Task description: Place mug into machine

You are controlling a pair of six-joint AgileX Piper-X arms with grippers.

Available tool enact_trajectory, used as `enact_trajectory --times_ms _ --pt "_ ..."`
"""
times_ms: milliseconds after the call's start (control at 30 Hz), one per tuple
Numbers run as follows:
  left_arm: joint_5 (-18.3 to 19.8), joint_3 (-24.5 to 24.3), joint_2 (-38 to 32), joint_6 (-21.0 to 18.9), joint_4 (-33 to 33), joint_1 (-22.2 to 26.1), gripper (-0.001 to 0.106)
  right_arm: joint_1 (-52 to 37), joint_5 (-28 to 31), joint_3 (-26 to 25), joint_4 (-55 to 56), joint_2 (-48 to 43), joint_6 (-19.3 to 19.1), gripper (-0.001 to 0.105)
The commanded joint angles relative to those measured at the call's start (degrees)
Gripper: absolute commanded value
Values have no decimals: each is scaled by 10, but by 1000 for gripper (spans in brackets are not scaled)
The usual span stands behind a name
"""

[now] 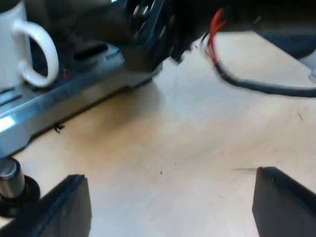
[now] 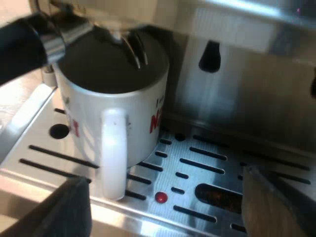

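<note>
Resting white ceramic mug, red-lettered, upright on slotted steel drip tray, directly under spouts of metal holder; hiding most of lettering round mug's curve. Holding right gripper spread wide, empty, at tray's front. Holding left gripper spread, empty, above pale wooden table.

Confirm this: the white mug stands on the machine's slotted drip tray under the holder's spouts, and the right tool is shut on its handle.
Wrong in one respect: the right tool is open, its fingers apart, not closed on the handle. The right wrist view shows it. The rest holds: the mug stands on the drip tray under the holder's spouts.
</note>
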Motion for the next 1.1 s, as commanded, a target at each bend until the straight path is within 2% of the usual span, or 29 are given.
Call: enact_trajectory --times_ms 33,300,467,633,833,933,1100 --pt "4 -27 -1 5 23 1 69 19 3 -6 34 -29 1 66" --pt "-33 -90 -6 24 71 1 69 70 3 -6 96 -87 15 66" --pt "-68 -104 -56 32 96 1 66 89 3 -6 109 -125 15 66" --pt "-85 -104 -141 21 151 1 66 103 -1 -6 128 -159 18 66" --pt "-95 -104 -217 -19 181 1 66 144 1 -6 135 -186 18 66" --pt "-95 -104 -240 -32 179 1 66 174 14 -6 135 -189 18 66" --pt "-97 -104 -244 -32 177 1 66 196 29 -6 129 -189 18 65"
